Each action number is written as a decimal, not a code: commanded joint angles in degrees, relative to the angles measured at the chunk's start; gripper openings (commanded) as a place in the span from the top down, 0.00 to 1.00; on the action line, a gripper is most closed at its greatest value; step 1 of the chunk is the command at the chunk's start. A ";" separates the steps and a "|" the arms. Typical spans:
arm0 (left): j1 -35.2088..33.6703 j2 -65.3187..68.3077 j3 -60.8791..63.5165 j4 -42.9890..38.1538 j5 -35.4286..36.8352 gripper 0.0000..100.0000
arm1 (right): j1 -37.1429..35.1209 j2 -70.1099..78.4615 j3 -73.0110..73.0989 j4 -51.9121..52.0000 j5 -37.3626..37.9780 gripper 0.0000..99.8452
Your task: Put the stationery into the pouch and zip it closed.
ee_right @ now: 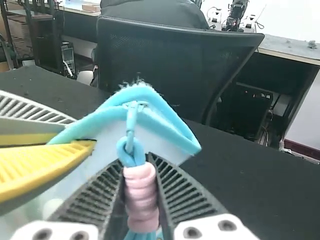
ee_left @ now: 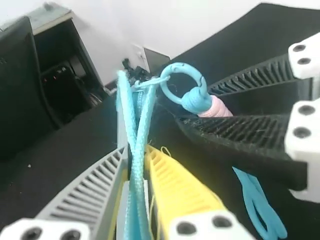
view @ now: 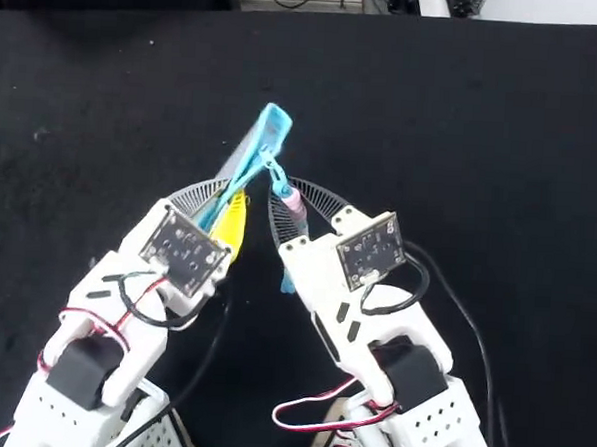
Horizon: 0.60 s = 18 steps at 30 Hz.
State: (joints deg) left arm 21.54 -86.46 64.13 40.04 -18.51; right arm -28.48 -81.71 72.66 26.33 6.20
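Note:
A light blue pouch (view: 258, 149) is held up off the black table (view: 463, 132), standing on edge and tilted. My left gripper (view: 224, 208), with one grey and one yellow finger (ee_left: 172, 187), is shut on the pouch's edge (ee_left: 134, 150). My right gripper (view: 291, 211), with black fingers (ee_right: 172, 192), is shut on the pink zipper pull (ee_right: 139, 192), which hangs from a blue ring (ee_left: 181, 82) on the pouch's zipper. In the right wrist view the pouch (ee_right: 150, 117) stands peaked just beyond the pull. A blue cord loop (ee_left: 257, 200) dangles below the right gripper.
The black table spreads wide around both arms with free room on every side. A black office chair (ee_right: 170, 60) and desks stand in the room behind. Cables (view: 464, 312) trail from the right arm across the table.

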 commanded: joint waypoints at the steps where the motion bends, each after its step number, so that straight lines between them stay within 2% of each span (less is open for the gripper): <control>1: -0.22 -7.12 1.63 2.37 -0.79 0.97 | -0.70 -1.19 -0.31 0.00 -0.26 0.99; 6: -0.84 -15.03 6.81 9.58 -1.05 0.97 | -0.70 -1.19 -0.31 0.00 -0.26 0.99; 9: -0.84 -18.81 7.69 13.27 -4.84 0.97 | -0.70 -1.19 -0.31 0.09 -0.26 0.99; 12: -0.92 -17.76 6.99 16.18 -6.24 0.97 | -0.44 -1.19 -0.22 0.18 0.00 0.99; 18: -0.84 -17.93 6.99 18.37 -6.33 0.97 | 5.19 -1.19 -0.66 -0.35 -0.26 0.99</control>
State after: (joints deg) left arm 21.54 -104.66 69.76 55.43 -24.22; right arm -26.02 -81.71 72.66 26.33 6.20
